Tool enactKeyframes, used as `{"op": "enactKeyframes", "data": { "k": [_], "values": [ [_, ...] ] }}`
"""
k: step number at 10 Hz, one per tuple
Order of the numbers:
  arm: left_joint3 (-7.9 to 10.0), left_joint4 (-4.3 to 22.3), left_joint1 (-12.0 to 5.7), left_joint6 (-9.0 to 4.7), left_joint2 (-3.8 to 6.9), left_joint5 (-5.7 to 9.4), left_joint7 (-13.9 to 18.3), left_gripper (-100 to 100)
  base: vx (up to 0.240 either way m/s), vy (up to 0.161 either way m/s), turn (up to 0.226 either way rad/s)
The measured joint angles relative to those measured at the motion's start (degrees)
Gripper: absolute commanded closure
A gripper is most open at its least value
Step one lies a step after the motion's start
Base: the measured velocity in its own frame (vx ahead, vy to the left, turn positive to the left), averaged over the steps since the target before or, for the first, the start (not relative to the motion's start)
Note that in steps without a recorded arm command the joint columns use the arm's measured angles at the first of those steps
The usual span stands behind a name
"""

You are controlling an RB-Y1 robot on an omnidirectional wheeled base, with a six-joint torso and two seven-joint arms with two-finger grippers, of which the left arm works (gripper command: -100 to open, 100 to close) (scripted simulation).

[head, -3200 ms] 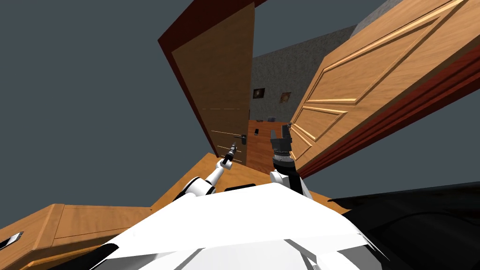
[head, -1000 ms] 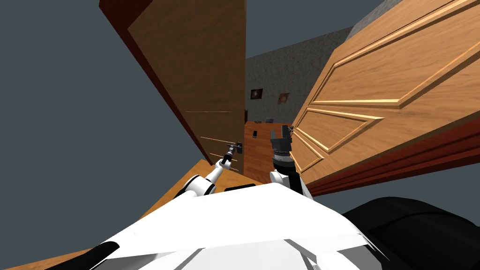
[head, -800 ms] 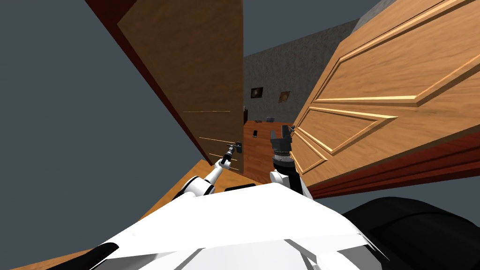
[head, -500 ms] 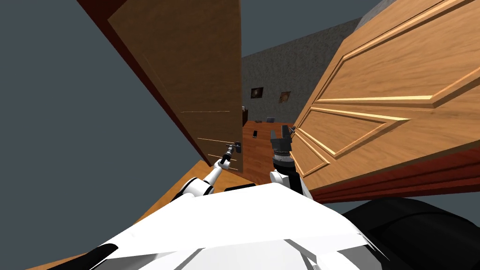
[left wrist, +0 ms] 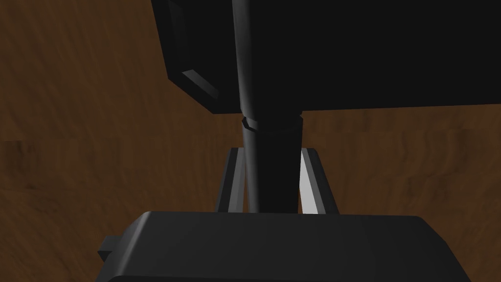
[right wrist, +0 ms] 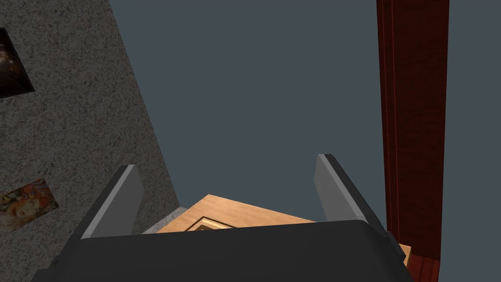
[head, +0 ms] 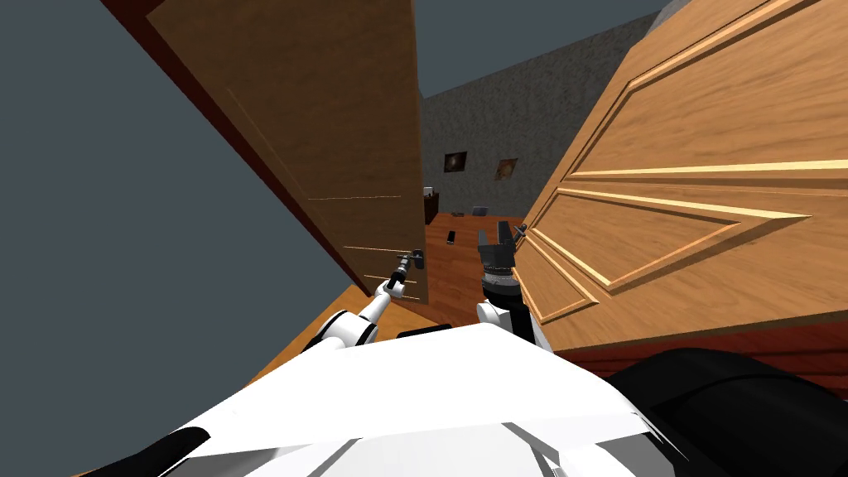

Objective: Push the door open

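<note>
Grey wall [head: 124, 248], two doors [head: 331, 124], two handles [head: 419, 260]

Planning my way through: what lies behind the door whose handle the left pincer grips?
Past the edge of the door: a wooden floor and a speckled grey wall with two pictures. The panel itself hides whatever stands directly behind it.

Facing the gap between the door [head: 331, 124] on the left and a panelled door [head: 704, 215] on the right, holding the handle [head: 419, 260] at the door's free edge.
</note>
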Motion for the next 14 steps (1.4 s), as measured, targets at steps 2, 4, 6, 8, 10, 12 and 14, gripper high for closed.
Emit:
{"op": "enactKeyframes", "data": {
  "k": [2, 4, 6, 8, 10, 12, 14],
  "values": [
    [0.97, 1.56, -0.27, -0.35, 0.33, 0.34, -0.31, 100, 0.106, -0.13, 0.076],
    [1.64, 2.57, -0.86, -0.68, 0.67, 0.6, -0.49, 100, 0.036, -0.029, -0.005],
    [2.14, 0.49, 0.17, 0.37, 1.02, 0.7, -0.91, 100, 0.09, -0.137, 0.087],
    [3.44, 4.28, -1.29, -1.38, 1.07, 1.19, -1.39, 100, 0.082, -0.071, 0.017],
    [3.29, 1.85, -0.13, -0.2, 1.74, 1.09, -1.27, 100, 0.008, 0.005, -0.009],
    [3.61, -4.27, 2.75, 2.93, 2.15, 1.1, -1.86, 100, 0.094, -0.113, 0.082],
    [4.43, -2.74, 1.85, 2.03, 2.4, 1.43, -2.05, 100, 0.043, -0.048, 0.017]
  ]
}}
